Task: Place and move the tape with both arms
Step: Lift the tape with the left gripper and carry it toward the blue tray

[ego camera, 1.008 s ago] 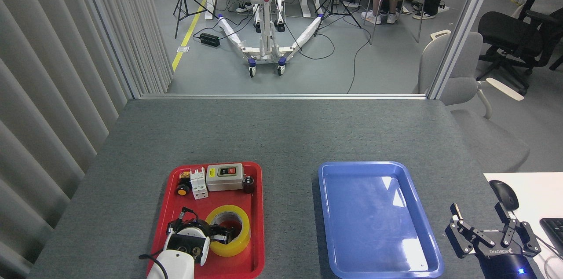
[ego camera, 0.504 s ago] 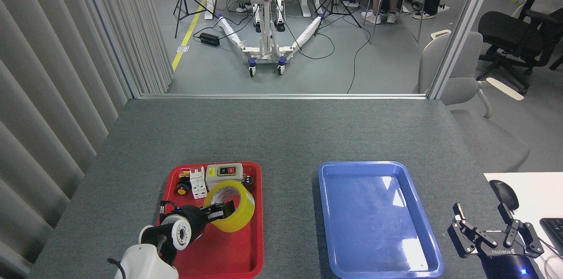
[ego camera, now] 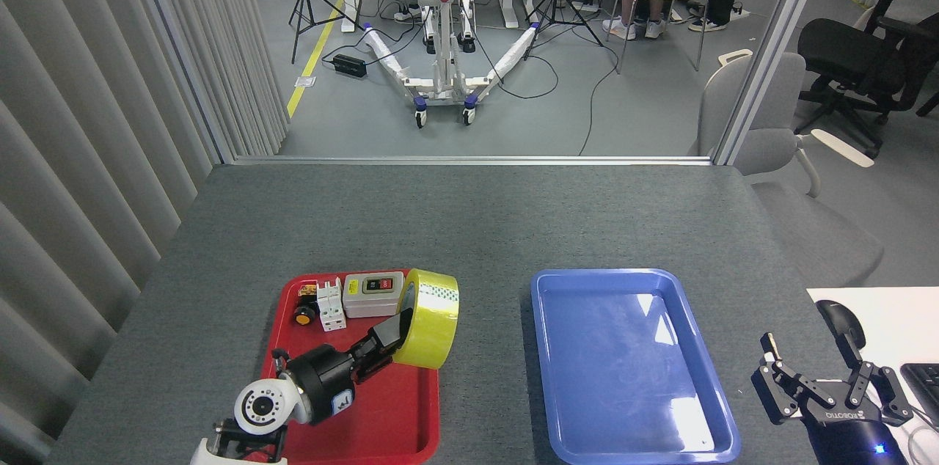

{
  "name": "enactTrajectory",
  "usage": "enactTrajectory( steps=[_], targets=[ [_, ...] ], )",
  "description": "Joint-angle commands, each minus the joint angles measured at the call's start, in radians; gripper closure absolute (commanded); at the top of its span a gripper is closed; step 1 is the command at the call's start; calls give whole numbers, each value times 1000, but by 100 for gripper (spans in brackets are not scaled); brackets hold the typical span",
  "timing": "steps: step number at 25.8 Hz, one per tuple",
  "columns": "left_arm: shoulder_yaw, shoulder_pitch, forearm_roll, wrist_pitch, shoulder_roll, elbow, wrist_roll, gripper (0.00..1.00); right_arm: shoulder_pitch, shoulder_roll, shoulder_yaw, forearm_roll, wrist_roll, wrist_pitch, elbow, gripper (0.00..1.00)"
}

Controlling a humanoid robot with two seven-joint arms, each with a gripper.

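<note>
tape point(ego camera: 429, 318) | yellow translucent roll | on edge, raised over red tray's right rim | held by left fingers point(ego camera: 385, 340)

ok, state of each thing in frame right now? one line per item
tape: lifted, tilted on edge, over the red tray's right rim
left pincer: shut on the tape
right pincer: open, holding nothing, right of the blue tray
red tray: on the table, small electrical parts at its far end
blue tray: on the table, empty
switch box: flat in the red tray

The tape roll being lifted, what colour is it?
Translucent yellow tape, clearest in the head view.
</note>
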Motion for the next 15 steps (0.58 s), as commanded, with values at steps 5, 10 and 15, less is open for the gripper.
enactTrajectory(
  steps=[5,10,15],
  targets=[
    [-52,120,110,-23,-83,-47,-1,100,-8,-84,84,-29,-8,-5,-37,0],
    [-92,132,188,13,-86,-88,42,100,-7,-172,222,-139,-10,-39,-46,0],
    [-176,149,188,8,-84,-94,131,100,-10,-331,352,-361,-8,-234,-46,0]
  ],
)
